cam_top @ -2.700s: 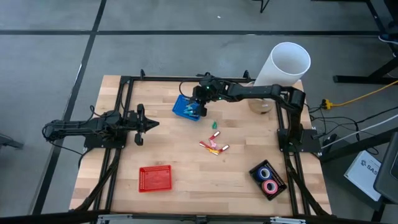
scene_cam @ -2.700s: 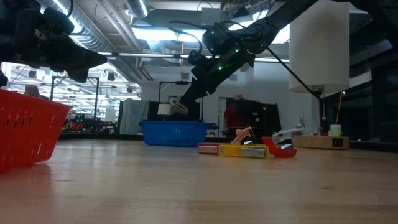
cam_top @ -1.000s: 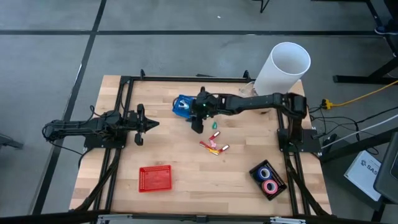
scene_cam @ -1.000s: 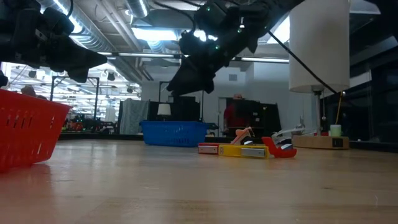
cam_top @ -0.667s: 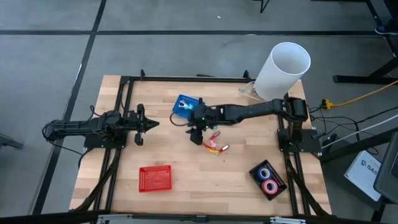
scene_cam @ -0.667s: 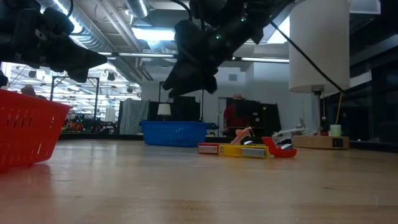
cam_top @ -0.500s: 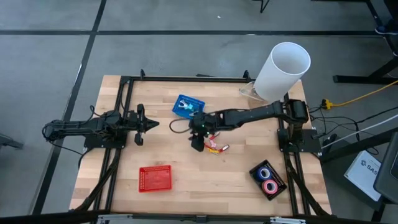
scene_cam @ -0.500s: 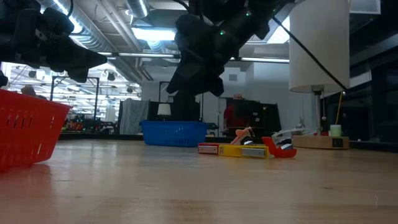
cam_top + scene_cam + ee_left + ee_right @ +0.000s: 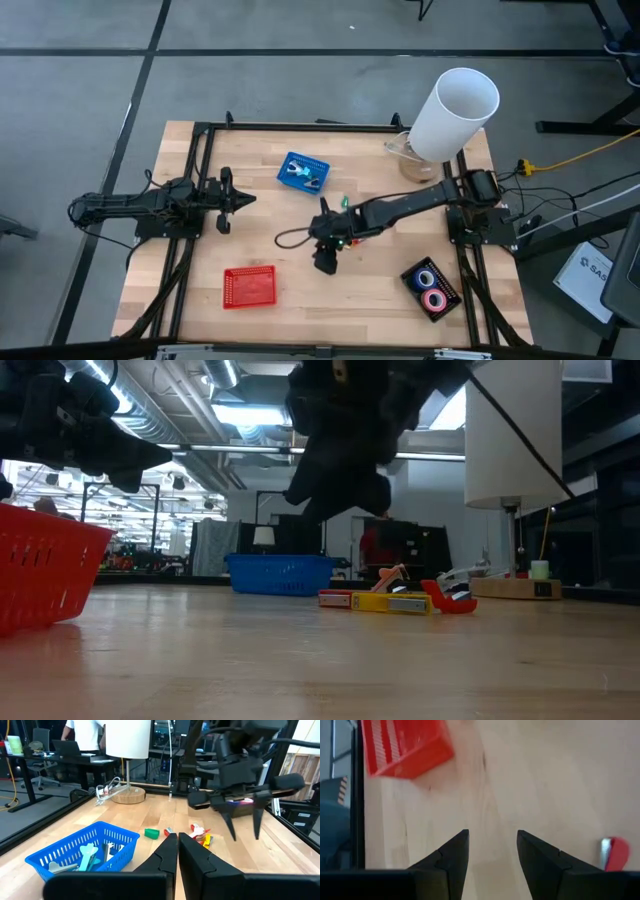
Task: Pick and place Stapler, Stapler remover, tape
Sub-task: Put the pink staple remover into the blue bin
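With some items in the blue basket (image 9: 302, 171), we see the right gripper (image 9: 325, 262) spread empty near the loose pieces (image 9: 392, 596); left gripper (image 9: 226, 198) clenched, waiting.

I see bare worktop (image 9: 290, 250) under my right pincer (image 9: 323, 262), its fingers apart, with open room between the red basket (image 9: 249, 286) and the black tape tray (image 9: 432, 288). The small clutter (image 9: 350, 238) sits just beside the arm; the blue basket (image 9: 302, 171) lies farther back.
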Robot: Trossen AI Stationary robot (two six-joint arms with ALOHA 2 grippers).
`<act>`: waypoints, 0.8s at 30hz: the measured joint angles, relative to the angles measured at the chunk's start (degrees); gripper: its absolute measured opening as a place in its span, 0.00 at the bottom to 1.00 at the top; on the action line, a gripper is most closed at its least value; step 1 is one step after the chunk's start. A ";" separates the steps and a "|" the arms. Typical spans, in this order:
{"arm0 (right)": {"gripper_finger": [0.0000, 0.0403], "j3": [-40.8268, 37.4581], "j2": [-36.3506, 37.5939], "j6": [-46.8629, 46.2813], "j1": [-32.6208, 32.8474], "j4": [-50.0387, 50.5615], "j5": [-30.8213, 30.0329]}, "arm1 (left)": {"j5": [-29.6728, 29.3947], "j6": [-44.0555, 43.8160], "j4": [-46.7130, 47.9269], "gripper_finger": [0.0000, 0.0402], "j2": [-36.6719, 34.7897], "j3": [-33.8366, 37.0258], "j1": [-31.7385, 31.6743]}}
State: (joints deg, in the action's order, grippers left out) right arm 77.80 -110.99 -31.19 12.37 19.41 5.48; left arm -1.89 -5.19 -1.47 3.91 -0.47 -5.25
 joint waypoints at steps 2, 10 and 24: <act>0.42 0.00 -0.02 0.12 0.79 0.32 0.09 | 0.00 0.00 -0.01 0.03 -0.01 0.00 0.01; 0.42 0.00 -0.02 0.12 1.37 0.30 -2.29 | 0.00 0.00 -0.01 0.02 0.01 0.00 -0.01; 0.42 0.00 -0.02 0.47 1.39 0.15 -6.36 | 0.00 0.00 -0.01 0.02 0.01 -0.02 -0.01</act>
State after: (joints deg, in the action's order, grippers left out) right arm 77.80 -111.00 -30.73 13.76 19.56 -0.89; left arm -1.89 -5.19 -1.48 3.92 -0.49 -5.26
